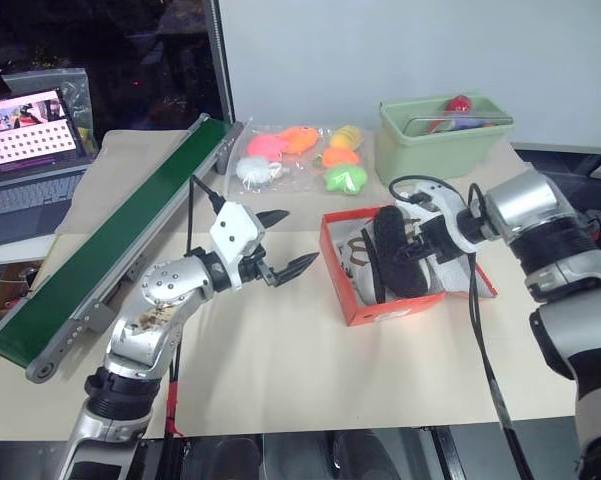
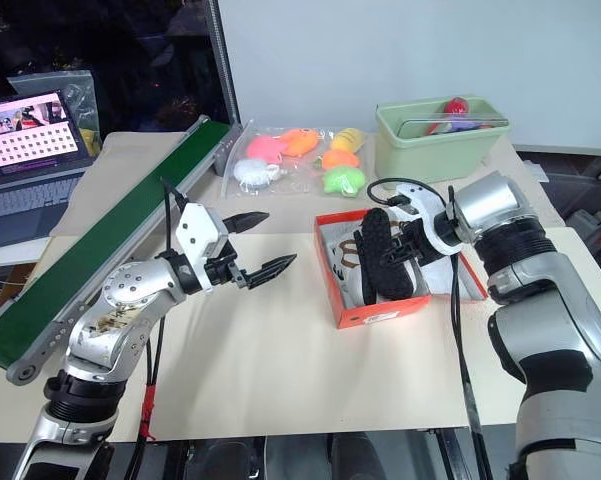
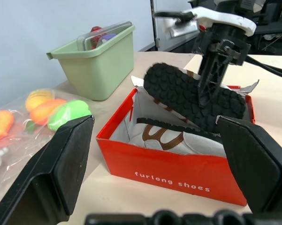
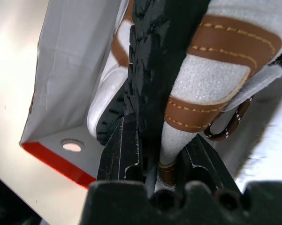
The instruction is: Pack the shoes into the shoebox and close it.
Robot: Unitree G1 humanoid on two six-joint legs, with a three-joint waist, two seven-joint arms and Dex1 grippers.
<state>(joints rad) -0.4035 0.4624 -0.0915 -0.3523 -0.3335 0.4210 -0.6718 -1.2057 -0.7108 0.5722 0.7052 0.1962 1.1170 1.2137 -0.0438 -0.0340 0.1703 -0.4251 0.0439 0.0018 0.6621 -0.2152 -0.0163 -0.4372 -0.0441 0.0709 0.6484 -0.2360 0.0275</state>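
Spread wide and empty, the left end effector (image 1: 282,243) hovers beside the shoebox (image 1: 380,305). Right end effector (image 2: 405,247) pinches the second shoe (image 2: 385,254) sole-out above the first shoe (image 3: 171,138) inside; tip it flat alongside before releasing.

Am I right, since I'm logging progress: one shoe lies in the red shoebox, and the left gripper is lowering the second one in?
Not quite: the right gripper holds the second shoe, sole outward, above the shoebox, as the left eye view shows. The left gripper is open and apart from the box. One shoe does lie inside.
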